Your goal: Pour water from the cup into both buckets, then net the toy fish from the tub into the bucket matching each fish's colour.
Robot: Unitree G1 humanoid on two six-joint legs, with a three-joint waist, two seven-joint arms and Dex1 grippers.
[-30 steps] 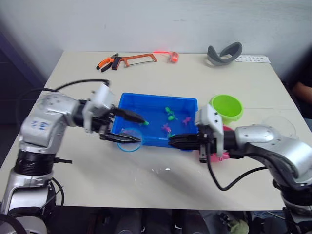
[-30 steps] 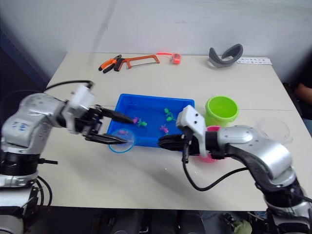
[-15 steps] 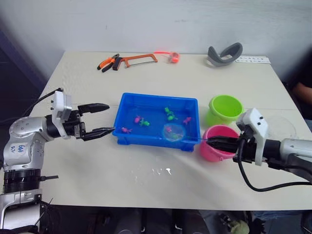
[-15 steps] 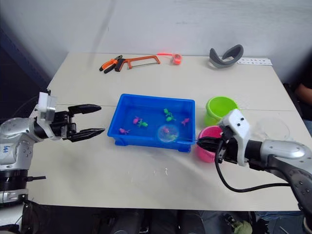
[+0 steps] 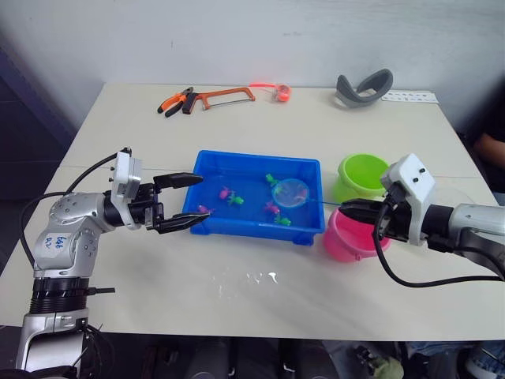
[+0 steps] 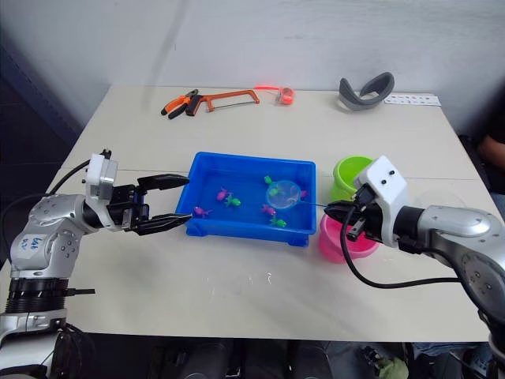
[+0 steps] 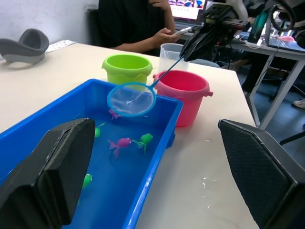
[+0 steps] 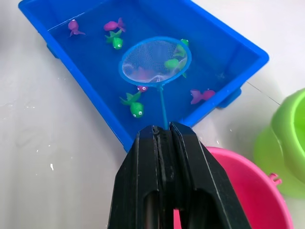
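While right claw [image 5: 345, 211] grips net [image 8: 155, 60]

Table [image 5: 260, 300], off-white: blue tub [image 5: 237, 223], green bucket [image 5: 364, 175], pink bucket [image 5: 347, 241], clear cup [image 5: 456, 201], hacksaw [image 5: 221, 96], pliers [image 5: 175, 101] (orange-handled), grey headset [image 5: 363, 85].

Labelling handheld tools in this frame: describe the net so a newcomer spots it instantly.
Start at the blue tub in the middle of the table. Over its end nearest the pink bucket hangs the net, its thin handle running to the right gripper. It is the one blue-rimmed round hoop with see-through mesh, far bigger than the toy fish below.
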